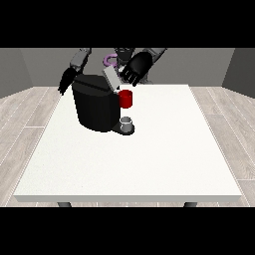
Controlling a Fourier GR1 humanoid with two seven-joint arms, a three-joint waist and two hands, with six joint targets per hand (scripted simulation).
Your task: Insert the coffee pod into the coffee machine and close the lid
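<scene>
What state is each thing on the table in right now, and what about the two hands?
coffee machine: upright on the white table.
lid: raised, tilted open.
red coffee pod: uncovered; in plain view.
grey cup: upright at the machine's base.
hand at the view's right: raised beside the lid, fingers spread.
hand at the view's left: hangs behind the machine, fingers straight.
</scene>
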